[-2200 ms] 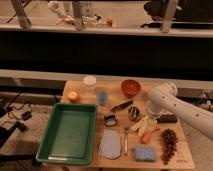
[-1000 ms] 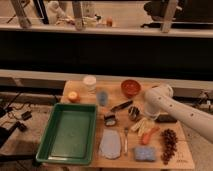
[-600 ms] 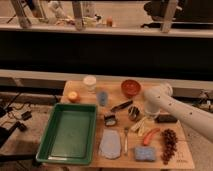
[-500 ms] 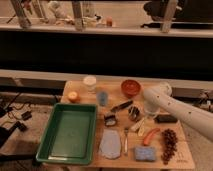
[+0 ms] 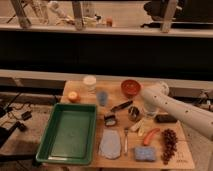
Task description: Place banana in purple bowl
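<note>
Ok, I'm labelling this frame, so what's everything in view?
tray: 1, green, table's left
fruit: 1, orange, behind tray
white cup: 1, white, back edge
blue cup: 1, blue, right of fruit
orange-red bowl: 1, orange-red, back centre-right
purple bowl: 1, dark purple, mid-table
banana: 1, pale yellow, before purple bowl
carrot-like piece: 1, orange-red, right of banana
grapes: 1 bunch, dark, front right
sponge: 1, blue, front edge
cloth: 1, grey-blue, right of tray
dark utensil: 1, black, left of purple bowl
arm: 1, white, entering from right
pincer: 1, whitish, open, beside purple bowl
</note>
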`<act>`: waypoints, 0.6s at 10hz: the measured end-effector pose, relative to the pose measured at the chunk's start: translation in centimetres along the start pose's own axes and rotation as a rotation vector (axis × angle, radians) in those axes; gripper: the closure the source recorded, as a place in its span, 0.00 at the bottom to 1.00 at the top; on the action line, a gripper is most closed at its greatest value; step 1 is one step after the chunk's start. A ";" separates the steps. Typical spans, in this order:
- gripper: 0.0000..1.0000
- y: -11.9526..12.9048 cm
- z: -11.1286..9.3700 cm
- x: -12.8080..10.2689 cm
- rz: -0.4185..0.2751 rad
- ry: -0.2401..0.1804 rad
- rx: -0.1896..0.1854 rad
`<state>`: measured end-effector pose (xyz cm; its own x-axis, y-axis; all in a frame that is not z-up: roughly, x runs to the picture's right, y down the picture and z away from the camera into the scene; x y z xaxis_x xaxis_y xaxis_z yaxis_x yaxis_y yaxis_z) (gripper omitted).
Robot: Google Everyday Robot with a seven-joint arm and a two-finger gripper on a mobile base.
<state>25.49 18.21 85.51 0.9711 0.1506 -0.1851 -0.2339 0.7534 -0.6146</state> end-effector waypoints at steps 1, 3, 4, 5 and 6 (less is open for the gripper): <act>0.20 0.2 0.2 0.1 0.006 0.001 -0.005; 0.20 0.5 0.5 0.0 0.015 -0.011 -0.018; 0.20 0.7 0.5 0.0 0.019 -0.032 -0.029; 0.20 0.7 0.6 0.0 0.021 -0.044 -0.035; 0.20 0.6 0.6 -0.1 0.026 -0.062 -0.042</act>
<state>25.24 19.05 85.58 0.9655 0.2101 -0.1540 -0.2594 0.7216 -0.6419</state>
